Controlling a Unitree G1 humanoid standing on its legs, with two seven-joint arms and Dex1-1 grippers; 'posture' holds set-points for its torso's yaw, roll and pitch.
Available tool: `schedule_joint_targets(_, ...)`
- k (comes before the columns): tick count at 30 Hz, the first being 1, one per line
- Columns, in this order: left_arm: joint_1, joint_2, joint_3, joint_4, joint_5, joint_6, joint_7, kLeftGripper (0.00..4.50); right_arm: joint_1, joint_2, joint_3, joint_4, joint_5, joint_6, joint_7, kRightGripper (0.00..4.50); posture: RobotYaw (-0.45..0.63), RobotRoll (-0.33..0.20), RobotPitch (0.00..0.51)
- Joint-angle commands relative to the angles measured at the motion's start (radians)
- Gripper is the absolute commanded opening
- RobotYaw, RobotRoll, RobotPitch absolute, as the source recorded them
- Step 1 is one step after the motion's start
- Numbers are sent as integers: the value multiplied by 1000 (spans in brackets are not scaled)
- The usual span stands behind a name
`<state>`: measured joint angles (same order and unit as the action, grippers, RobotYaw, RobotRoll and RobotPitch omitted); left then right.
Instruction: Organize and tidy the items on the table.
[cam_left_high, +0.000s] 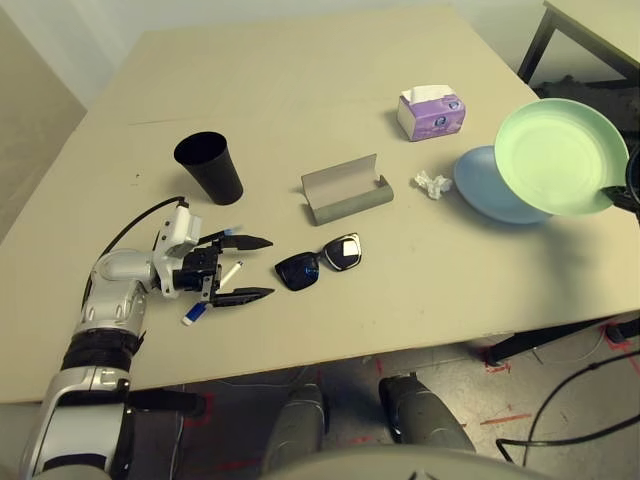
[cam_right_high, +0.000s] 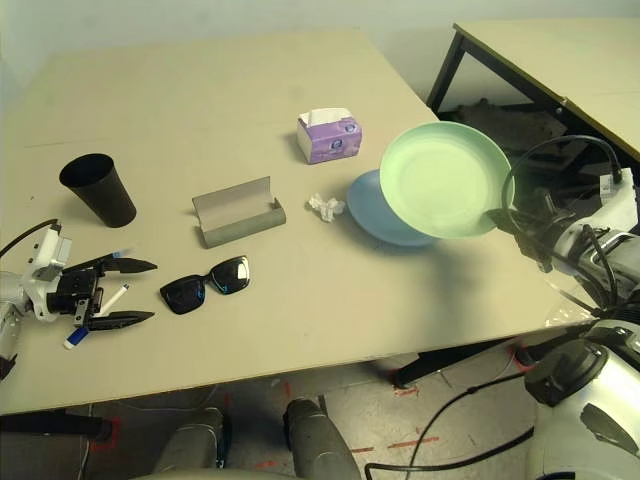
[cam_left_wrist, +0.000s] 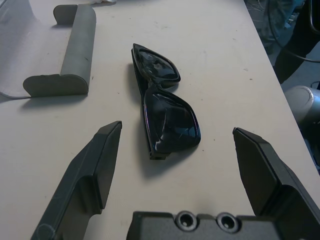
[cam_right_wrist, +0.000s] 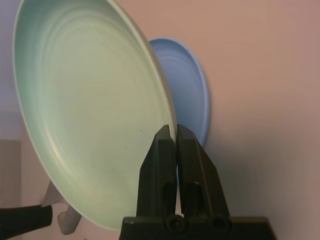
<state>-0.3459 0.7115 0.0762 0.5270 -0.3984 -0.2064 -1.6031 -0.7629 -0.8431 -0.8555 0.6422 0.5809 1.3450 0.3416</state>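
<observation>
Holding the green plate (cam_right_wrist: 95, 115) tilted above the blue plate (cam_left_high: 490, 190), my right gripper (cam_right_wrist: 176, 131) is clamped on its rim. Left gripper (cam_left_high: 245, 268) gapes wide on the table (cam_left_high: 300, 90), sunglasses (cam_left_high: 318, 262) just beyond.

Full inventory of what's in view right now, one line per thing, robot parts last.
black cup: 1, black, far left of the table.
glasses case: 1, grey, open, centre.
sunglasses: 1, black, in front of the case.
marker: 1, white with blue cap, under the left gripper.
pen: 1, blue-black, by the left gripper's far finger.
tissue box: 1, purple, far right.
tissue: 1, white, crumpled, beside the blue plate.
blue plate: 1, pale blue, flat on the table.
green plate: 1, tilted, held above the blue one.
left gripper: open, facing the sunglasses.
right gripper: shut on the green plate's rim.
</observation>
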Motion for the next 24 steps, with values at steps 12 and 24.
schedule_joint_targets(12, 46, 29, 20, -38, -11, 6, 7, 4500, 2, 41, -40, -53, 52, 15, -51, 1429, -90, 0, 152)
schedule_joint_targets(24, 28, 27, 25, -22, -7, 8, 10, 4500, 44, 45, -5, -116, 95, 61, -10, 4456, -90, 0, 152)
